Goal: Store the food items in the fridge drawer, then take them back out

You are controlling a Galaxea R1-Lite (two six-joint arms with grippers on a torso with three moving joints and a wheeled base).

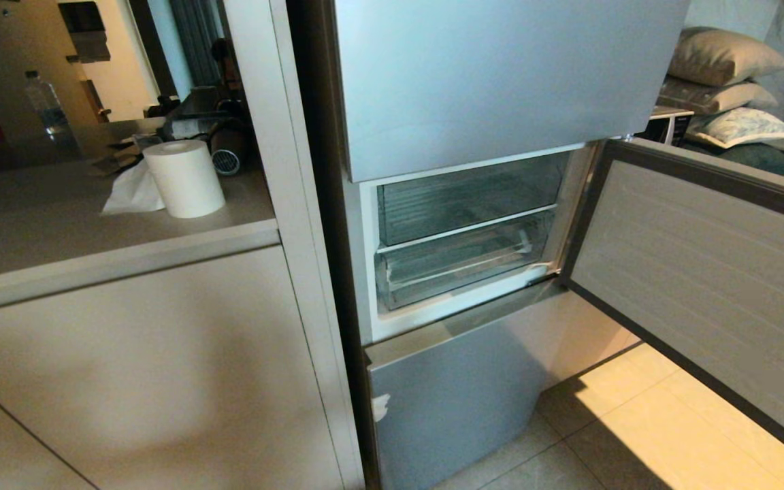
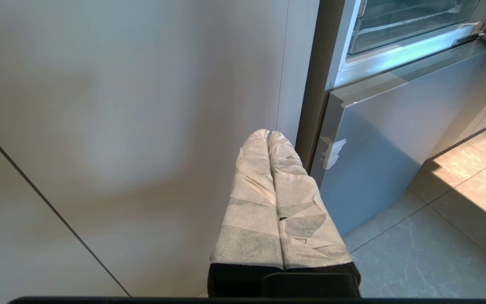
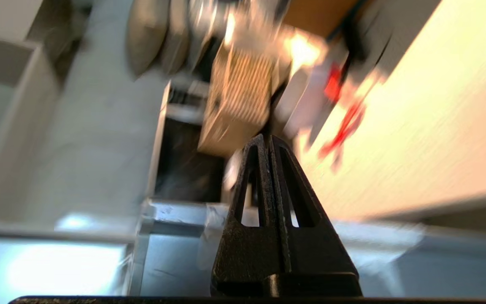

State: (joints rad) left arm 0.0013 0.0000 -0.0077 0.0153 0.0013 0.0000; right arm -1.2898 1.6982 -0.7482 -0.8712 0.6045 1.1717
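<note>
The fridge's middle compartment stands open. The fridge drawer [image 1: 460, 269], clear with a thick front lip, sits pushed in at the bottom of it, under another clear drawer [image 1: 467, 197]. It also shows in the left wrist view, fridge drawer [image 2: 407, 25]. No food items are in view. My left gripper [image 2: 268, 133], with paper-taped fingers, is shut and empty, low beside the cabinet panel and the fridge's lower front [image 2: 386, 147]. My right gripper [image 3: 267, 139] is shut with nothing in it; its view is smeared. Neither arm shows in the head view.
The compartment door [image 1: 705, 272] is swung wide to the right over the tiled floor [image 1: 637, 422]. A counter [image 1: 92, 231] on the left carries a paper roll [image 1: 184, 178]. Pillows [image 1: 719, 58] are piled at the back right. A thin red strip [image 3: 344, 126] lies on a pale surface.
</note>
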